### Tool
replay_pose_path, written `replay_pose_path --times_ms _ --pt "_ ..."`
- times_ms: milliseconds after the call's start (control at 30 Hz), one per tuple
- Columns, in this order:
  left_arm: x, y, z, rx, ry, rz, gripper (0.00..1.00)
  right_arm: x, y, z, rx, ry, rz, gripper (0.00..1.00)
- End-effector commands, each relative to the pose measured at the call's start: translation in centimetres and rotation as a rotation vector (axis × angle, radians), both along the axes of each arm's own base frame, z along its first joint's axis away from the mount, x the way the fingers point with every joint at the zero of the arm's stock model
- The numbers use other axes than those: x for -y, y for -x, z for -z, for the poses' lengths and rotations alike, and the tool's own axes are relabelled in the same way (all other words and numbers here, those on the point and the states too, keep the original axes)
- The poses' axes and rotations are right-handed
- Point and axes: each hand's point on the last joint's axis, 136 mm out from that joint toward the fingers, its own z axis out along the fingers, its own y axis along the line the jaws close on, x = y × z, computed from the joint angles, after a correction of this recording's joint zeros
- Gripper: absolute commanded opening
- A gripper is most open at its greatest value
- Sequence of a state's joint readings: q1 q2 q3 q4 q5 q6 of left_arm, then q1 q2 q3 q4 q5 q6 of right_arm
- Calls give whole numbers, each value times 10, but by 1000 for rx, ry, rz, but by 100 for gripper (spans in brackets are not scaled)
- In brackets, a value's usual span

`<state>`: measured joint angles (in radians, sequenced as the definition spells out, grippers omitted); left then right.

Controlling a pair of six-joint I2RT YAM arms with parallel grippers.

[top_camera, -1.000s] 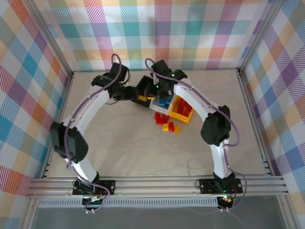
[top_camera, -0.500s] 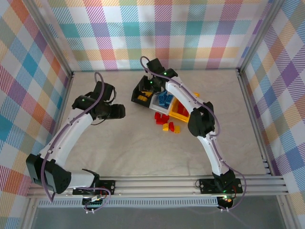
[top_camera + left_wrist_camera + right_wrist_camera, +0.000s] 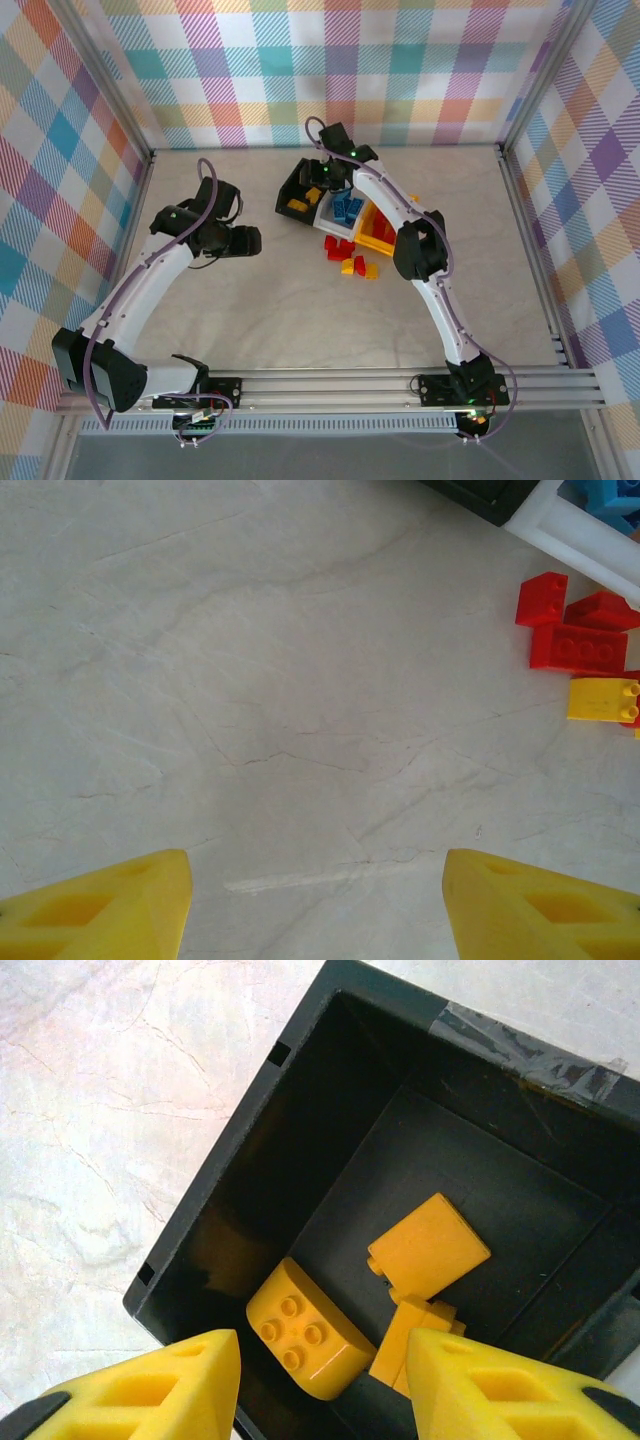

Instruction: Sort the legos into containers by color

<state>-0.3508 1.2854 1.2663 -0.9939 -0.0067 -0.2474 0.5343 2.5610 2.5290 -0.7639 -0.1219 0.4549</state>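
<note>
**While Loose Bricks Wait on the Counter, We Plan Our Next Pick**

As our right hand [image 3: 320,1375] hangs over the black bin [image 3: 280,1150], its fingers are spread wide and hold nothing. Yellow bricks [image 3: 305,1332] lie on the bin's floor. Our left hand [image 3: 315,910] is wide too, and empty, over a bare part of the counter [image 3: 300,680]. Next to the black bin sits the white bin [image 3: 570,530] with blue bricks [image 3: 347,208] in it. Beside that is the yellow bin [image 3: 380,247] with red bricks [image 3: 385,225] in it. Just in front of the bins lies a small heap: loose red bricks [image 3: 578,646] and two loose yellow bricks [image 3: 603,699], some touching.

We think the next job is to fetch one of these. To do it well, we should lift the right hand straight up first, so its fingers do not bump the bin's wall. The left hand has open counter all the way to the heap, so it could go too. We should choose a brick at the edge of the heap, put one finger on each flat side, and squeeze gently. Red should go to the yellow bin, yellow to the black bin.
</note>
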Motion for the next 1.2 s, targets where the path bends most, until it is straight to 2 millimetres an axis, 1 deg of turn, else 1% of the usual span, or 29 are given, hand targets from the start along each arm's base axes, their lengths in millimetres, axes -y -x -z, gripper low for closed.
replay_pose_path --times_ms 0,33,100,167,233,267,333,367,433,533,633,700,733,833,933,1033,1167 --pt "6 2 3 -13 40 8 68 -4 5 -70 107 -65 -31 48" --pt "11 1 4 -14 53 18 67 -2 9 -82 120 -72 -34 48" --pt "26 -4 8 -15 86 57 67 5 22 -105 126 -78 -39 50" --pt "44 -8 13 -17 114 103 67 13 40 -115 92 -77 -43 53" --pt "63 -11 18 -20 139 149 67 26 67 -118 43 -56 -43 55" --pt "71 -12 20 -23 151 164 68 34 80 -114 16 -31 -41 56" --pt "85 -15 27 -35 183 187 68 56 112 -104 -31 28 -25 57" --pt "89 -16 31 -43 197 190 68 67 125 -101 -47 50 -12 58" --pt "98 -19 40 -63 229 194 69 93 158 -88 -103 97 22 60" --pt "107 -22 52 -92 266 201 70 126 203 -68 -170 156 66 61" --pt "115 -25 62 -118 295 197 72 150 238 -46 -238 191 105 62" --pt "119 -26 68 -135 312 195 73 159 255 -32 -262 210 117 62" --pt "121 -27 71 -144 320 195 73 164 262 -23 -278 225 125 62" --pt "126 -29 76 -164 336 194 73 172 275 0 -316 255 127 62" --pt "126 -30 77 -170 336 192 73 176 282 27 -364 306 104 63" --pt "124 -29 76 -169 327 193 73 177 283 50 -406 357 77 64" --pt "119 -24 76 -172 305 192 73 170 275 65 -402 372 42 66"
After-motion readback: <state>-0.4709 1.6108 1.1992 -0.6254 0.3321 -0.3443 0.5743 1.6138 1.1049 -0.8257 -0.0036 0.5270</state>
